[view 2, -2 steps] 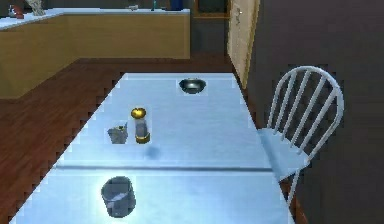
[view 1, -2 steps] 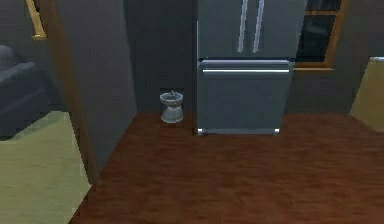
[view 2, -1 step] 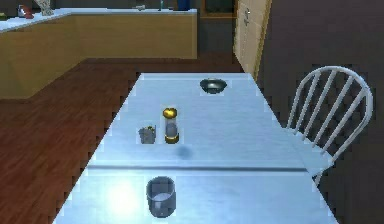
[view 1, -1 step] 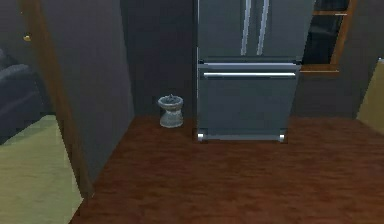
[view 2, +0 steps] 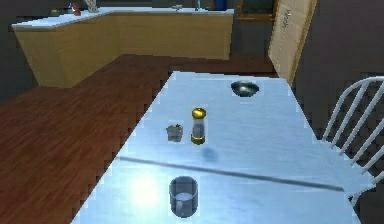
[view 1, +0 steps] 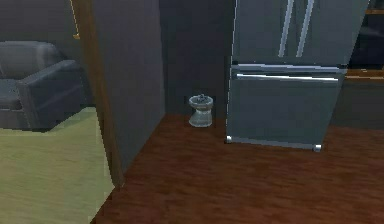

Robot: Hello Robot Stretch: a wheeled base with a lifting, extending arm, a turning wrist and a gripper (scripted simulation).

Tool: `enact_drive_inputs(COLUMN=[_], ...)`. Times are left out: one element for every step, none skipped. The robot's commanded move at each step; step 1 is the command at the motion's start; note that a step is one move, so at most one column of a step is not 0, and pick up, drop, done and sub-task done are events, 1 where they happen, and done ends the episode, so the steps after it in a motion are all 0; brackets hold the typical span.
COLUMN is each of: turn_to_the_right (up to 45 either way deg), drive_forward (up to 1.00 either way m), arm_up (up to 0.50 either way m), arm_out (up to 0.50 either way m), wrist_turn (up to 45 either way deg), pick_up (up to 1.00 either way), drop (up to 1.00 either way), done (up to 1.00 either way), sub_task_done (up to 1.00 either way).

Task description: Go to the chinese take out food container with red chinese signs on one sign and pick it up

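The fingers' hold I cannot tell, and a reach across the surface [view 2: 262,132] could topple the glass [view 2: 182,195] at its near edge or the yellow-capped bottle [view 2: 199,127].

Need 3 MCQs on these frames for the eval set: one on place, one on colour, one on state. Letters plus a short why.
1. In the forward view, where is the small bin relative to the fridge?
A. on the floor just left of it
B. on top of it
C. inside it

2. In the arm side view, what colour is the chair?
A. red
B. white
C. black

3. How is the gold-capped bottle placed on the table?
A. lying on its side
B. upside down
C. upright

Answers:
1 A: the bin sits on the wood floor against the wall, beside the fridge's left edge.
2 B: its curved back and spindles are white.
3 C: it stands with the gold cap on top.
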Motion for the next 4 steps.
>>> enact_drive_inputs(turn_to_the_right=[0.0,0.0,0.0,0.0], drive_forward=[0.00,0.00,0.00,0.00], arm_up=[0.50,0.38,0.00,0.00], arm_out=[0.00,0.00,0.48,0.00], wrist_turn=[0.0,0.0,0.0,45.0], pick_up=[0.00,0.00,0.00,0.00], drop=[0.00,0.00,0.00,0.00], done=[0.00,0.00,0.00,0.00], sub_task_done=[0.00,0.00,0.00,0.00])
